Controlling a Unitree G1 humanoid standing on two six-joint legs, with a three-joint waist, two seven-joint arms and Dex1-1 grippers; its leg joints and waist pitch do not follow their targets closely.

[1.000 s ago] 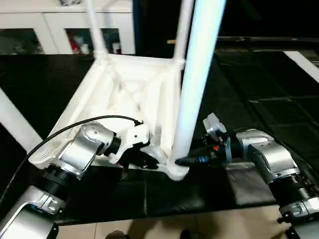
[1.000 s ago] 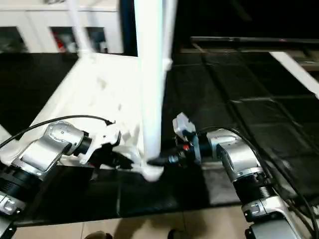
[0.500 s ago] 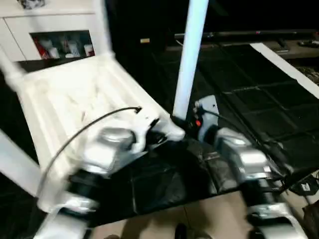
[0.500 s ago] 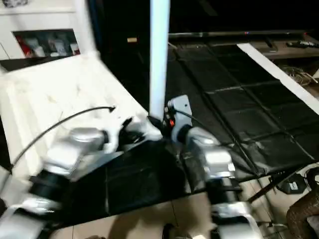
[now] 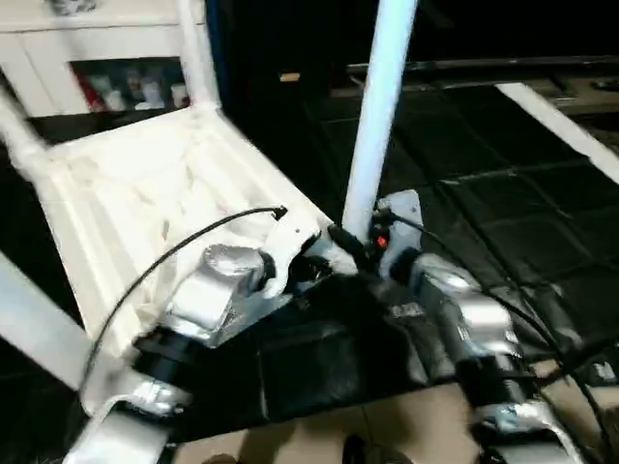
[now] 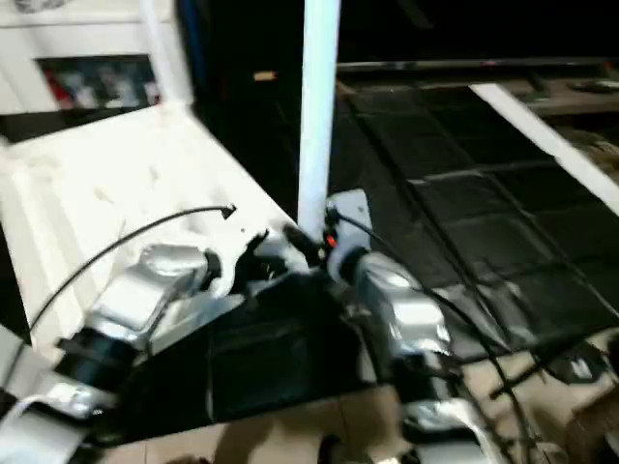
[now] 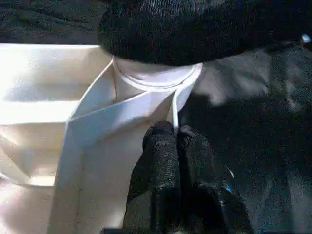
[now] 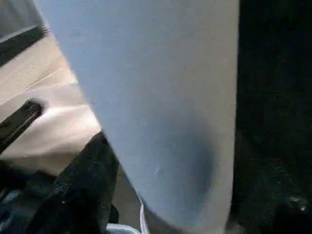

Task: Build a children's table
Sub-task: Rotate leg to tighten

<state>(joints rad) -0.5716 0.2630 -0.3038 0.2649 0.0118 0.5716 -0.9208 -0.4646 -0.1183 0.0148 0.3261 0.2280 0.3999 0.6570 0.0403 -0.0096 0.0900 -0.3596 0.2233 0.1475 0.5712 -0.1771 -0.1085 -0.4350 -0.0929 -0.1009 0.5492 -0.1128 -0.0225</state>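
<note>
The children's table lies upside down: its white ribbed top (image 5: 145, 193) rests on the black surface, with legs standing at the far corner (image 5: 193, 48) and left side (image 5: 29, 319). One white leg (image 5: 382, 106) stands upright in the near right corner socket (image 7: 156, 73). My left gripper (image 7: 173, 139) is shut, pinching a thin white rib of the top just below that socket. My right gripper (image 5: 353, 242) sits at the base of the upright leg (image 8: 161, 97), which looms right in front of its wrist camera.
A white glass-door cabinet (image 5: 106, 58) stands behind the top. Black mats (image 5: 503, 213) cover the surface to the right, with a white strip (image 5: 561, 116) beyond. A black cable (image 5: 164, 261) arcs over my left forearm. Tan floor (image 5: 387, 435) shows below the near edge.
The whole picture has swung since a second ago, so the camera moved. Both grippers stay at the same corner, and the leg still stands upright in its socket.
</note>
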